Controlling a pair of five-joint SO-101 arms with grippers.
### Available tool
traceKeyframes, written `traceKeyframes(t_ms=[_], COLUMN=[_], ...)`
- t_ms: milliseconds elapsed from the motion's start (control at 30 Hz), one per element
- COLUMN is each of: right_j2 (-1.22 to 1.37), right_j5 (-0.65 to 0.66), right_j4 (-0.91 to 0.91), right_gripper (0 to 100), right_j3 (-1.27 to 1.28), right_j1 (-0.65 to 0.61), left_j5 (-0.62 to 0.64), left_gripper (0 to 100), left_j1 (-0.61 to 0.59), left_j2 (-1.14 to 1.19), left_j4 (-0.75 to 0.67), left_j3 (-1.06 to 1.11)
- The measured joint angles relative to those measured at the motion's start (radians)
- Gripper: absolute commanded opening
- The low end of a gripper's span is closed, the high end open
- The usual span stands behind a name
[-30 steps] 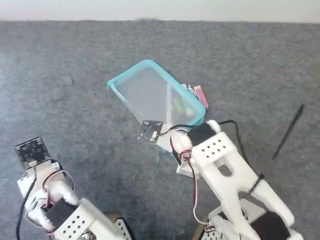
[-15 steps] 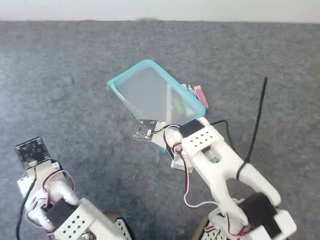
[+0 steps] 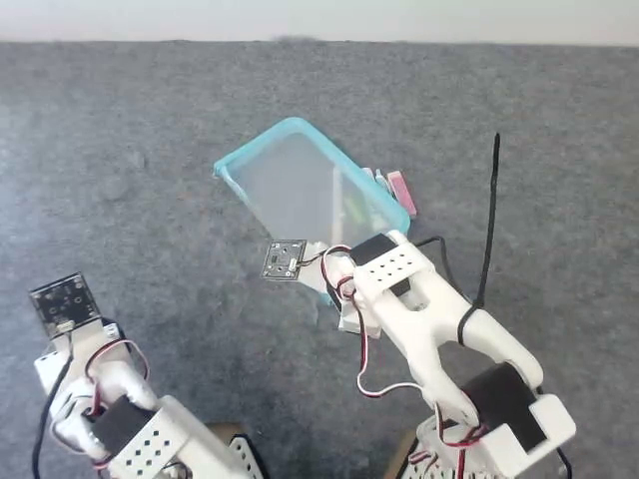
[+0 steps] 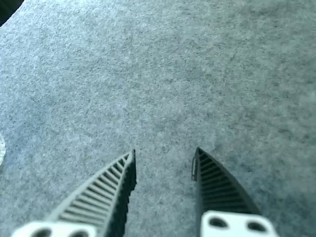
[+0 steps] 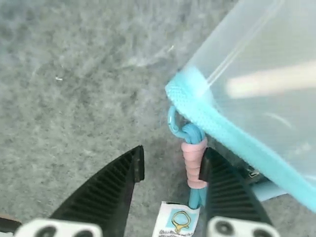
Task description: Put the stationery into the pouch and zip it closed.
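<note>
Two grippers, and neither one was clamped on anything. My left gripper (image 4: 163, 158) hung over bare grey felt (image 4: 207, 69) with its jaws spread and nothing between them. From overhead, that arm sat tucked back at the near corner, well apart from the pouch (image 3: 300, 185). The pouch itself, see-through with a teal border, lay diagonally in the middle of the felt. My right arm stretched out to its near corner. My right gripper (image 5: 172, 150) was down at that corner, jaws apart. The zipper pull (image 5: 193, 163), a pink sleeve on a teal cord, sat between them, right up against one finger, but I wasn't squeezing it. A little white tag (image 5: 175, 219) lay at the end of the cord, close in between the fingers. Through the clear side I could make out a white stick (image 5: 271, 81) inside the pouch, too blurry to say what it was. A small pink thing (image 3: 400, 190) showed just beside the pouch's edge on the side away from the left arm. Honestly couldn't tell whether the zip was shut or not.
</note>
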Motion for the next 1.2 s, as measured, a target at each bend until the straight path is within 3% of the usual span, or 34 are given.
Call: traceKeyframes(t_ms=[100, 367, 567, 867, 1200], right_j2=[0.002, 0.021, 0.023, 0.021, -0.086], right_j5=[0.0, 0.003, 0.014, -0.046, -0.146], right_j4=[0.0, 0.072, 0.044, -0.009, 0.051], right_gripper=[8.3, 27.5, 28.2, 0.8, 0.8], right_j3=[-0.012, 0.032, 0.061, 0.06, 0.038], right_j1=[0.037, 0.052, 0.049, 0.044, -0.003], left_j5=[0.0, 0.0, 0.0, 0.0, 0.0], left_gripper=[18, 18, 18, 18, 18], left_j1=[0.0, 0.0, 0.0, 0.0, 0.0], left_j2=[0.0, 0.0, 0.0, 0.0, 0.0], left_j4=[0.0, 0.0, 0.006, 0.006, 0.006], left_j3=[0.0, 0.0, 0.0, 0.0, 0.0])
